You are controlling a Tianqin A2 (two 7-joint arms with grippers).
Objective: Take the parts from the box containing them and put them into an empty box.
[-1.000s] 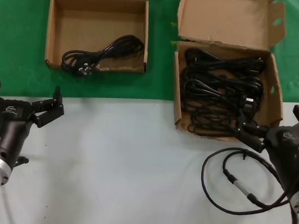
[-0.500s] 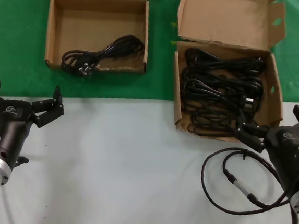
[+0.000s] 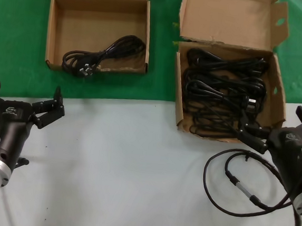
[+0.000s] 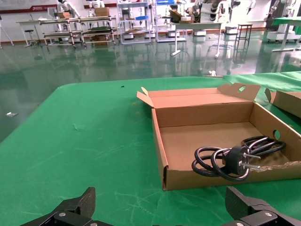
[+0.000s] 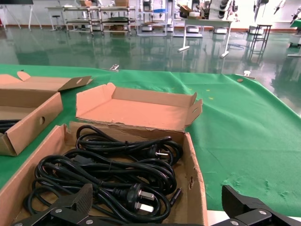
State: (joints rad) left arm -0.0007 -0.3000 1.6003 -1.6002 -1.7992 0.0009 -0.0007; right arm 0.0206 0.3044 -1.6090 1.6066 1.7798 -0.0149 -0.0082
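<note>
The right gripper, jaws spread wide and empty, is seen at lower right beside the full box, apparently poised for another pick from the tangled power cords, too knotted to be counted. One cord is already laid in the second box at upper left. The left gripper, also spread, is parked at lower left.

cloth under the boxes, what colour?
Green cloth, plain; clearest in the left wrist view.

Green-and-white table, two cardboard boxes, looping cable
</note>
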